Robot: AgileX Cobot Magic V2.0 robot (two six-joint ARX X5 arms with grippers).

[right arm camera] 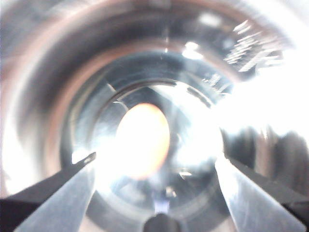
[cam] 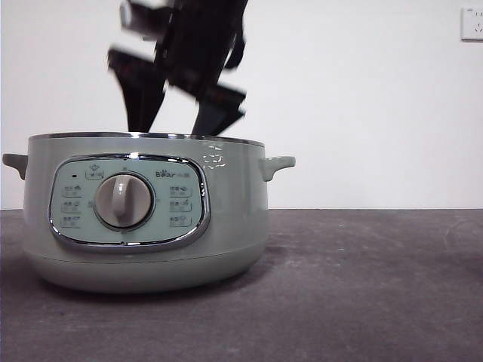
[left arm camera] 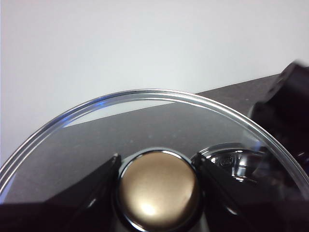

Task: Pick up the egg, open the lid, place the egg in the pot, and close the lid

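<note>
Sage-green pot sits nearest the front camera on the dark grey table, control panel and central dial facing the lens, two small side handles sticking out, chrome rim on top. No lid on it in the front view. Right gripper comes down from above, black and blurred, jaw tips dipping behind the rim into the pot mouth. Jaws spread wide, nothing between them.

Right wrist view: right gripper looks straight down the shiny metal bowl of the pot. Egg, orange-brown oval, lies on the bottom near the centre, beyond the jaw tips and between their lines, touching neither jaw. Picture is blurred and overexposed on one side.

Left wrist view: left gripper pinches the knob of the lid, one black jaw pressed on each side of it. Knob looks gold-brown and glossy here. Glass dome and chrome rim arc beyond the knob; lid held clear of the pot. Through the glass, dark tabletop, part of a shiny metal bowl, and a black arm at the edge. White wall farthest back, socket at its top corner.
</note>
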